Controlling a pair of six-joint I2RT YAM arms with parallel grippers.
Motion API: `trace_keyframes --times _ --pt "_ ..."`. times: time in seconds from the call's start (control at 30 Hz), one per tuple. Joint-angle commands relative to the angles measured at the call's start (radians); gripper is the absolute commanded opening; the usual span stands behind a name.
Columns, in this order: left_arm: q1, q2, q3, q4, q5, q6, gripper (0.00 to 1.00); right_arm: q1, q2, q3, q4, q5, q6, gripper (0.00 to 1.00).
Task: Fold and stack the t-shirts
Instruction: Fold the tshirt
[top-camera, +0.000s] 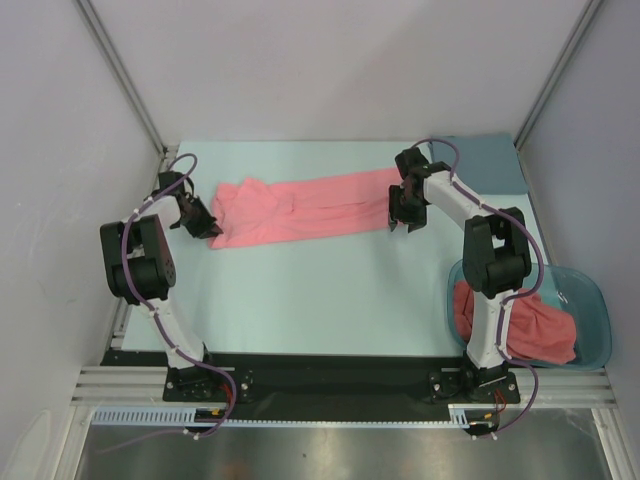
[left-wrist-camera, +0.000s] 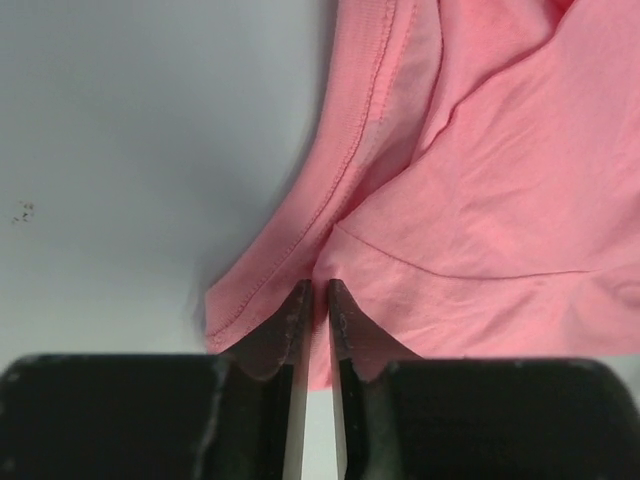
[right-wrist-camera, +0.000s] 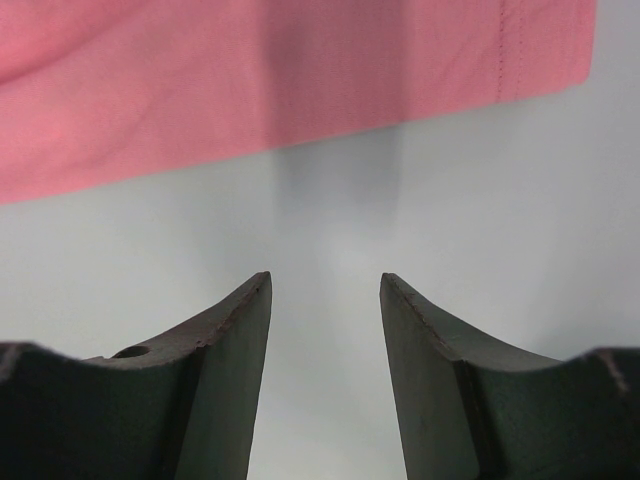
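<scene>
Teal translucent tub (top-camera: 590, 300) at near right holds crumpled pink t-shirts (top-camera: 545, 335). Farther out, my left gripper (left-wrist-camera: 320, 300) is nearly closed, pinching the stitched hem corner of the creased t-shirt (top-camera: 300, 208); my right gripper (right-wrist-camera: 325, 290) gapes over bare table (top-camera: 300, 290), just short of its right end. Such thin, soft fabric could slip from so shallow a pinch, or bunch if one end lifts alone.

table (top-camera: 320, 300) | on it: t-shirt (top-camera: 300, 210) in a long, creased strip, grey-blue cloth (top-camera: 490, 165), teal tub (top-camera: 572, 284)
</scene>
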Motion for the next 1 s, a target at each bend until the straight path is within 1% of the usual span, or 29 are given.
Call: trace_keyframes --times 0.0,0.1,0.13,0.27,0.4,0.5,0.63,0.73,0.97 --pt "0.008 -0.032 0.008 -0.017 0.019 0.002 0.15 0.006 -0.045 0.001 0.012 -0.002 -0.007 0.54" --pt "0.011 -0.043 0.008 -0.029 -0.007 0.006 0.07 0.011 -0.044 0.002 0.012 -0.002 -0.004 0.53" --pt "0.011 -0.046 0.011 -0.046 -0.031 0.008 0.0 0.011 -0.045 0.002 0.013 -0.004 -0.003 0.54" --pt "0.016 -0.078 -0.004 -0.061 -0.077 0.008 0.0 0.018 -0.045 0.002 0.013 -0.001 -0.001 0.54" --pt "0.017 -0.176 -0.066 -0.026 -0.097 -0.006 0.0 0.027 -0.047 -0.001 0.012 0.002 0.001 0.53" --pt "0.017 -0.215 -0.089 -0.011 -0.099 -0.017 0.0 0.032 -0.046 -0.005 0.015 0.002 0.001 0.54" --pt "0.016 -0.235 -0.107 0.005 -0.088 -0.037 0.0 0.04 -0.039 -0.004 0.013 0.007 0.001 0.53" --pt "0.016 -0.21 -0.097 -0.028 -0.09 -0.041 0.0 0.041 -0.041 -0.001 0.014 0.005 0.002 0.53" --pt "0.016 -0.279 -0.207 0.018 -0.074 -0.063 0.0 0.043 -0.042 -0.008 0.012 0.011 0.001 0.54"
